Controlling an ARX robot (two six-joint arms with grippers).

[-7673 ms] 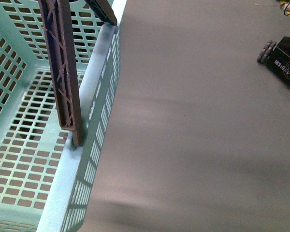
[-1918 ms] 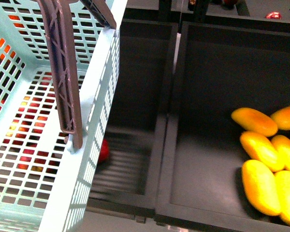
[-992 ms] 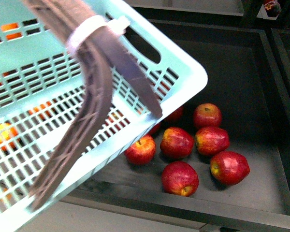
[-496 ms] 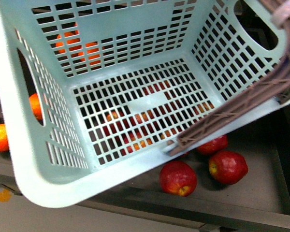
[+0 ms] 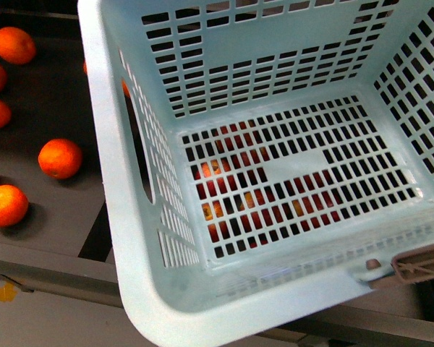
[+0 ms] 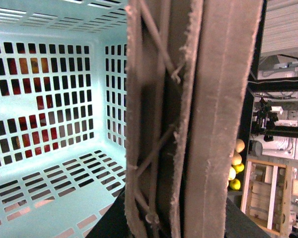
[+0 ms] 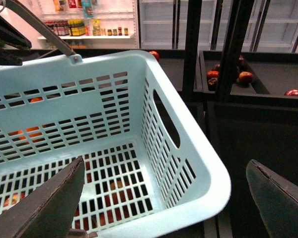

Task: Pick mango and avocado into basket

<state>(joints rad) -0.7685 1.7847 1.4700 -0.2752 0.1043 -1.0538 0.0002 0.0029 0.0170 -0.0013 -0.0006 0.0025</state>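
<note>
**Basket empty, right fingers free, fruit not yet in sight**

The teal basket (image 5: 130,238) fills nearly every view, and its slotted floor is bare, with no mango or avocado inside. It sits directly ahead of the right gripper (image 7: 166,162), its near corner between the tips. Those fingers (image 7: 44,208) stand wide apart and hold nothing.

The brown ribbed handle (image 6: 188,119) crosses right in front of the left wrist camera, so close that I cannot tell how the left gripper's fingers are set. My guess is that this arm carries the basket, which leaves the right arm as the likelier picker.

Oranges (image 5: 60,157) lie beyond the basket's far wall from the right fingers, and red apples (image 7: 246,77) sit in bins well ahead of them. Neither task fruit is plainly visible, so its direction and long axis cannot be judged. Small yellow fruit (image 6: 234,163) shows far past the handle, too small to call mango.
</note>
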